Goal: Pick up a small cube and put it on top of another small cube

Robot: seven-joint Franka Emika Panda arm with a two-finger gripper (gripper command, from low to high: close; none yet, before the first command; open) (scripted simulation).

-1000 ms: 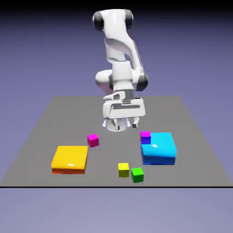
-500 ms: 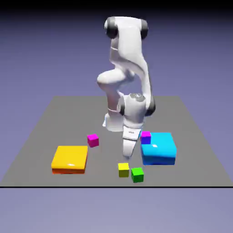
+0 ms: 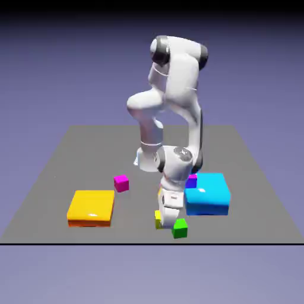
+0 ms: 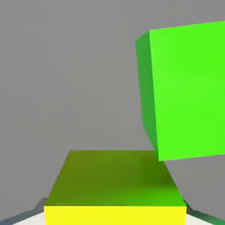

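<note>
Yellow cube [image 4: 115,193] sits low between your gripper [image 3: 167,217] tips, pinched tight (tips mostly hidden). Looks light, hard, smooth: squeeze flat sides, middle, so no slip. Green cube [image 3: 179,227] just beside, mind it. No bowls here. Farther off, magenta cube [image 3: 121,183] waits on grey table [image 3: 71,154].

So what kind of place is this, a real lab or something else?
Most likely a rendered simulation, not a real lab: a flat grey table before a plain blue-violet backdrop, a white robot arm, and untextured blocks such as the big flat yellow block and the large cyan block.
</note>
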